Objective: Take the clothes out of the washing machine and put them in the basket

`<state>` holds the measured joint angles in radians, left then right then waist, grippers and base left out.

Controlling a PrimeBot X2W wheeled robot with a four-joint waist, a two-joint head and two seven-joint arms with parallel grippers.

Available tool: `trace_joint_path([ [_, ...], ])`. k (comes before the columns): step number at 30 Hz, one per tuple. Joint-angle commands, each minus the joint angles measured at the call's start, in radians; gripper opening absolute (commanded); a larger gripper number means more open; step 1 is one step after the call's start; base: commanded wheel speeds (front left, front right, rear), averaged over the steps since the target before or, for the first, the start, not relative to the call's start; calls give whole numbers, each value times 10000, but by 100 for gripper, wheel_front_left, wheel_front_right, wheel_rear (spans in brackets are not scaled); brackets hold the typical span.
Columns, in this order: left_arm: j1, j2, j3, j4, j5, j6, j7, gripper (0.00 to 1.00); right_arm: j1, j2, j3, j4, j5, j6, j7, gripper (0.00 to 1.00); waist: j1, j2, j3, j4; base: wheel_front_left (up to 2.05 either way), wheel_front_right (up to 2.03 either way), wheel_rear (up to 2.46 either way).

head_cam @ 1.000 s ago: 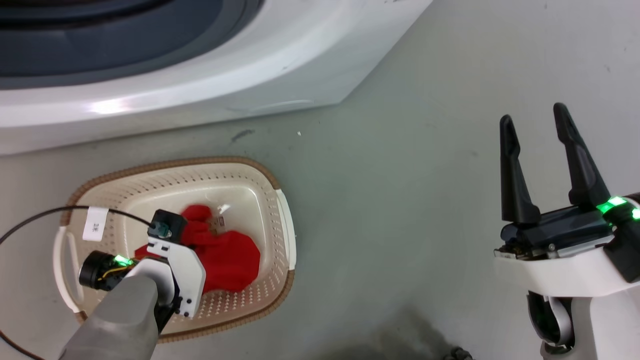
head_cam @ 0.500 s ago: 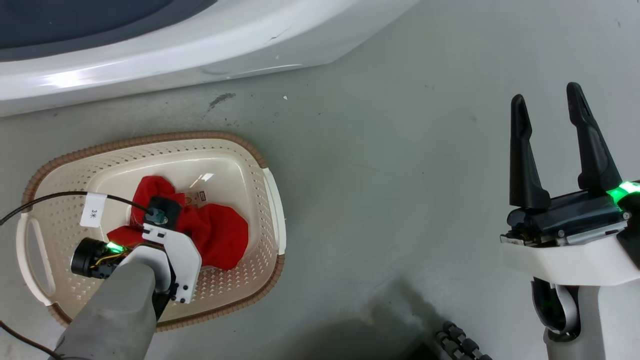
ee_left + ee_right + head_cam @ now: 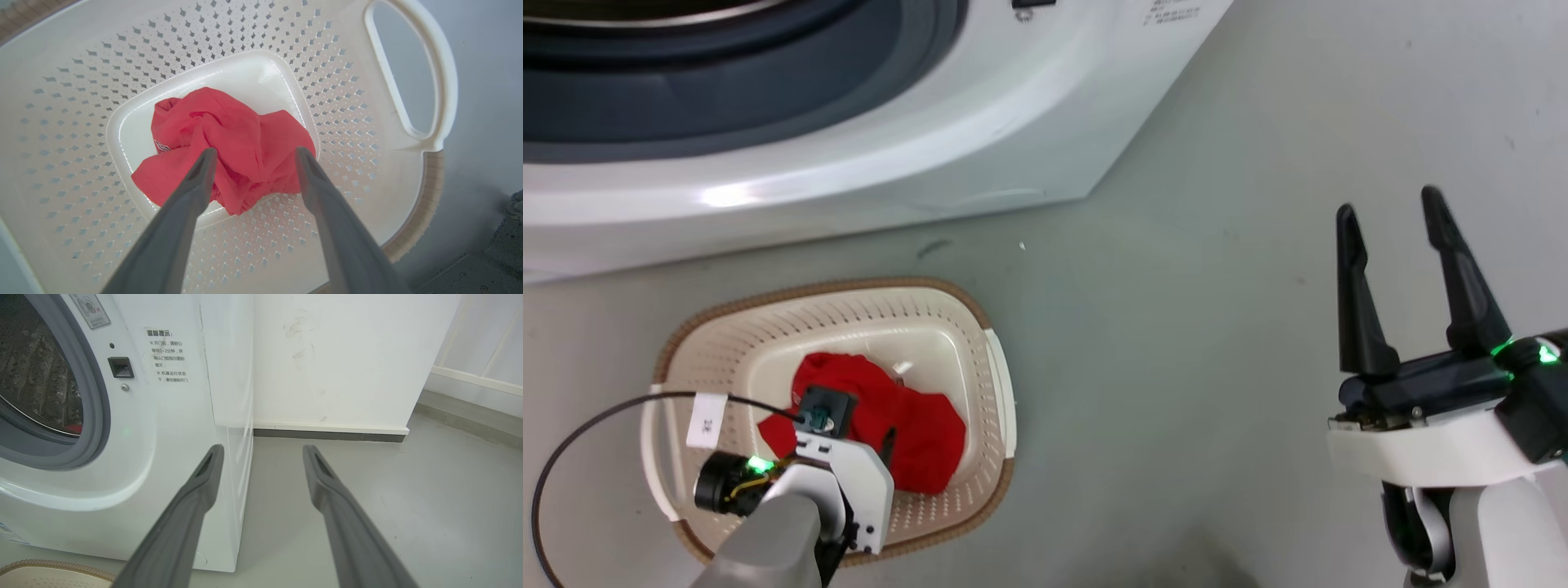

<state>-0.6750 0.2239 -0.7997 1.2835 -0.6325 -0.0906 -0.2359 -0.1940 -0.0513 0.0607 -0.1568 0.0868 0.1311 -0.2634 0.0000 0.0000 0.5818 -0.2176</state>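
The red clothes (image 3: 229, 139) lie crumpled on the floor of the cream basket (image 3: 347, 81), which stands on the floor in front of the washing machine (image 3: 980, 106). My left gripper (image 3: 256, 151) hangs open just above the clothes (image 3: 923, 425), a finger on either side, holding nothing. The basket (image 3: 1001, 384) has a brown rim. At the right, my right gripper (image 3: 1388, 206) is open and empty over bare floor. In the right wrist view that gripper (image 3: 263, 449) points past the washing machine (image 3: 171, 416), whose steel drum (image 3: 36, 375) shows a small reddish patch low inside.
A black cable with a white tag (image 3: 706, 420) runs from my left wrist across the basket's left side. A white wall with a dark skirting (image 3: 331, 436) stands to the right of the machine. Grey floor (image 3: 1176, 343) spreads between the basket and my right arm.
The head camera has shifted, so the whole picture moved. The clothes now lie flatter on the basket floor, and my left wrist sits a little nearer the basket's near rim.
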Motion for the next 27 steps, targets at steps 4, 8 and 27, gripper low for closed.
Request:
trace_joint_path([
  [4,577,-206,151,-238,-115,-3,-255,100,543,17,-17,144,-180,-8,-20,100,0,0,-1310,430,0,0,0],
  [8,991,-93,717,-1310,-146,346,-307,100,960,17,-76,206,-294,-8,-20,100,0,0,-1940,658,0,0,0],
  [27,4701,-473,5994,-8407,2850,1617,-295,100,2241,19,-67,463,-495,-7,-20,100,0,0,-4068,1109,0,0,0],
])
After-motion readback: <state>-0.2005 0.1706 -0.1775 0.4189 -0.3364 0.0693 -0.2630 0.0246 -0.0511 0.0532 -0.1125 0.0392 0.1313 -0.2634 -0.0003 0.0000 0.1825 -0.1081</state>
